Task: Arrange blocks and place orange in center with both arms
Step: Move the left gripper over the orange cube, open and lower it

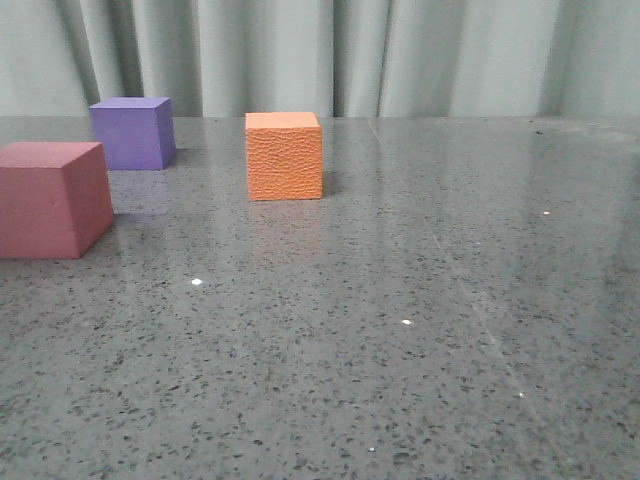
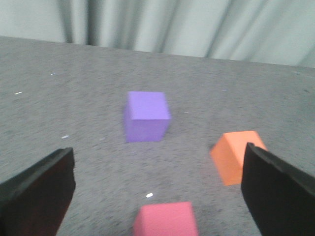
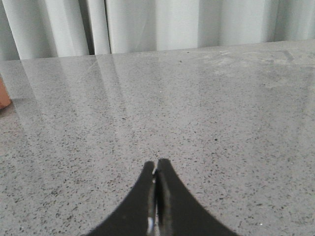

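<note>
The orange cube (image 1: 285, 156) stands on the table mid-left in the front view, with the purple cube (image 1: 133, 132) behind it to the left and the pink-red cube (image 1: 52, 199) at the left edge. Neither gripper shows in the front view. In the left wrist view my left gripper (image 2: 157, 189) is wide open and empty above the table; the pink-red cube (image 2: 166, 220) lies between its fingers, the purple cube (image 2: 146, 116) is beyond, and the orange cube (image 2: 231, 156) is partly behind one finger (image 2: 278, 189). My right gripper (image 3: 156, 167) is shut and empty over bare table.
The grey speckled table (image 1: 420, 330) stretches wide to the right of the cubes. Pale curtains (image 1: 400, 50) hang behind its far edge. A sliver of the orange cube (image 3: 3, 96) shows at the edge of the right wrist view.
</note>
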`<state>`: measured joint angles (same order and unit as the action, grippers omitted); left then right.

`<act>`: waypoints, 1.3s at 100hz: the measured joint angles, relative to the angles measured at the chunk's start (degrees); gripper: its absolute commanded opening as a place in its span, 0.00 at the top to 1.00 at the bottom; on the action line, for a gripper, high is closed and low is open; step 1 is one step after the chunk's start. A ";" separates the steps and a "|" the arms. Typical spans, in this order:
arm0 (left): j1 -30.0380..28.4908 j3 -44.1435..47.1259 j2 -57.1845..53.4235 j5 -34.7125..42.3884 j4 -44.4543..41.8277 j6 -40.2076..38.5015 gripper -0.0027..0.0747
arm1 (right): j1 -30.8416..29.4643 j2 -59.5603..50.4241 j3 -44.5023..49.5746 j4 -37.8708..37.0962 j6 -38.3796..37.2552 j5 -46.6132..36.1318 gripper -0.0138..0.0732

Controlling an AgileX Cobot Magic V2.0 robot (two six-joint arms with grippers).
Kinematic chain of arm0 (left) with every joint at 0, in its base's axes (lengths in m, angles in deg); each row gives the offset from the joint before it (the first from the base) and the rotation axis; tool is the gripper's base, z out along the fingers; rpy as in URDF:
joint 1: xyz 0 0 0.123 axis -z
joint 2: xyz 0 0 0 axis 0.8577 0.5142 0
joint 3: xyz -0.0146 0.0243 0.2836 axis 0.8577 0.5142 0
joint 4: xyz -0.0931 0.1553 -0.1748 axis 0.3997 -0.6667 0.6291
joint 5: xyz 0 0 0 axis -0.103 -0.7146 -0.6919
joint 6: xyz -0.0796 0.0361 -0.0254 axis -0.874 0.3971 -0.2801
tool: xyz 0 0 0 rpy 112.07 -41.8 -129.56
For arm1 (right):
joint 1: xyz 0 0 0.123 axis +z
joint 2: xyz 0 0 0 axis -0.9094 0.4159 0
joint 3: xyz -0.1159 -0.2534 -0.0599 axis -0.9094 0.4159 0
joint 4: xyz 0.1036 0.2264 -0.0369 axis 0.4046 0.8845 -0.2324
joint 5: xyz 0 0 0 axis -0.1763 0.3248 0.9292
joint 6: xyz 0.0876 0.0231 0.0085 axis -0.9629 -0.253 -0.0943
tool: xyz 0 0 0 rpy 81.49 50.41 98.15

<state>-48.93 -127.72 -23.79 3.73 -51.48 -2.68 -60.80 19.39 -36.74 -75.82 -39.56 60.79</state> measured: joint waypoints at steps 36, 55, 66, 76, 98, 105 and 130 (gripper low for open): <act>15.07 -9.68 18.81 6.32 -9.57 -10.84 0.15 | 0.00 0.00 0.00 0.00 0.00 0.00 0.91; 22.27 -17.27 30.04 6.32 -20.55 -23.27 0.15 | 0.00 0.00 0.00 0.00 0.00 0.00 0.91; 25.75 -21.88 36.13 4.04 -27.58 -30.36 0.15 | 0.00 0.00 0.00 0.00 0.00 0.00 0.91; 28.10 -26.20 40.49 0.42 -34.79 -36.60 0.15 | 0.00 0.00 0.00 0.00 0.00 0.00 0.91; 31.58 -32.69 47.83 -5.67 -44.46 -44.75 0.15 | 0.00 0.00 0.00 0.00 0.00 0.00 0.91; 31.84 -33.03 48.66 -5.76 -44.80 -45.09 0.15 | 0.00 0.00 0.00 0.00 0.00 0.00 0.91; 31.98 -33.30 49.07 -5.31 -46.28 -45.45 0.15 | 0.00 0.00 0.00 0.00 0.00 0.00 0.91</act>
<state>-16.95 -161.02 25.28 -1.58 -97.77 -48.13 -60.80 19.39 -36.74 -75.82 -39.56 60.79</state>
